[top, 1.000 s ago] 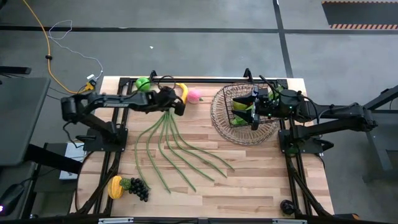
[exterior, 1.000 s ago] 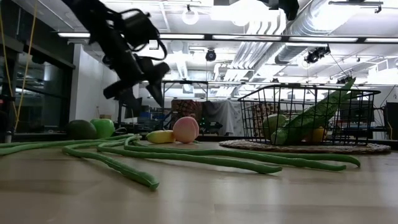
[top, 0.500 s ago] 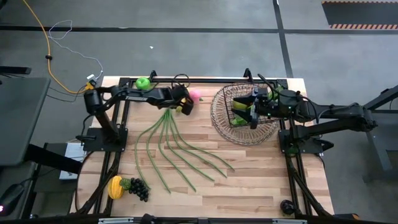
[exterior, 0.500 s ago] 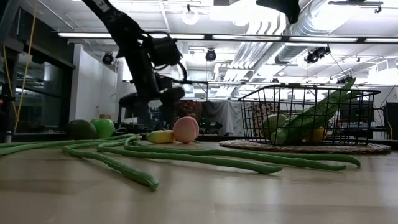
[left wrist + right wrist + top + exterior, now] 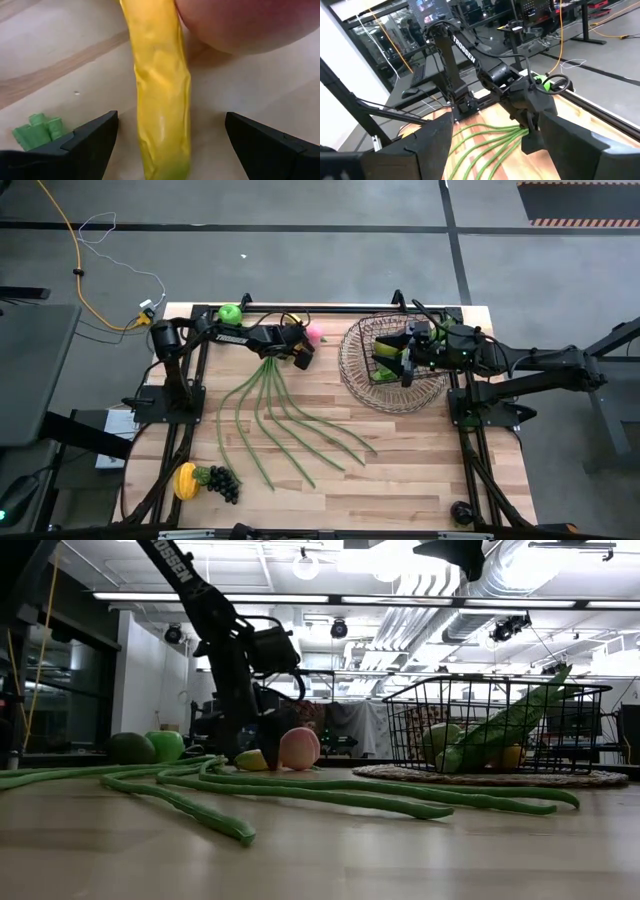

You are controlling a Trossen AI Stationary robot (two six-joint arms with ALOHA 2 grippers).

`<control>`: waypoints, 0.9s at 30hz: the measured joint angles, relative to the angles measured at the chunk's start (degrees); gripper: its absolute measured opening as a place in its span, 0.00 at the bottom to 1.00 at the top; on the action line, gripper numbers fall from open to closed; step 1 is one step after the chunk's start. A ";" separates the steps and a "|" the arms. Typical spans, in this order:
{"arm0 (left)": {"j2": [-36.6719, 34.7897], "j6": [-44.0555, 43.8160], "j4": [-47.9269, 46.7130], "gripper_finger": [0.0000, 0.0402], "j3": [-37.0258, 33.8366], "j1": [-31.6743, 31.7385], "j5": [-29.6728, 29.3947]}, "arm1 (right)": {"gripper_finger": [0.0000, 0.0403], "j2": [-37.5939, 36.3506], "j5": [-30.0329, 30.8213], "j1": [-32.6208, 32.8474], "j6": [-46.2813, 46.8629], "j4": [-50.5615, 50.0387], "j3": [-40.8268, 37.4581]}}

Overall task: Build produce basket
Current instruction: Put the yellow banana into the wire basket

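High view: the left end effector is down at the far edge of the counter, over the banana and just beside the pink peach; the green apple lies farther along that edge toward the left arm's base. The right end effector hangs over the wire basket, well apart from the banana, so the left arm is clearly the nearer one. The long green beans fan out across the middle of the counter. Low view: the left end effector reaches down to counter level right at the banana, with the peach touching or nearly touching it on the basket side; the basket already holds some produce. Left wrist view: the fingers stand wide, one on each side of the banana, nothing gripped yet. The banana's long axis runs straight out ahead between them, across the closing direction, which looks right for a pinch; the peach crowds the far end. Right wrist view: the right end effector's fingers stand apart and hold nothing visible.
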 joint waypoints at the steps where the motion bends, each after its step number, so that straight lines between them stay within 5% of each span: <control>1: 0.09 -0.48 -0.04 0.87 0.00 0.00 -0.18 | 0.70 0.00 0.02 0.00 0.00 0.00 0.00; 7: 0.15 -1.27 -0.14 0.73 0.02 -0.04 -1.67 | 0.70 0.00 0.04 0.01 0.00 -0.40 0.00; 19: -2.03 2.11 -4.31 0.19 -0.20 -0.37 -3.09 | 0.70 0.00 0.07 0.01 0.13 -0.80 0.00; 27: -14.75 4.91 -9.68 0.22 -0.15 -0.16 -11.07 | 0.70 0.00 0.09 0.02 0.00 -0.96 0.00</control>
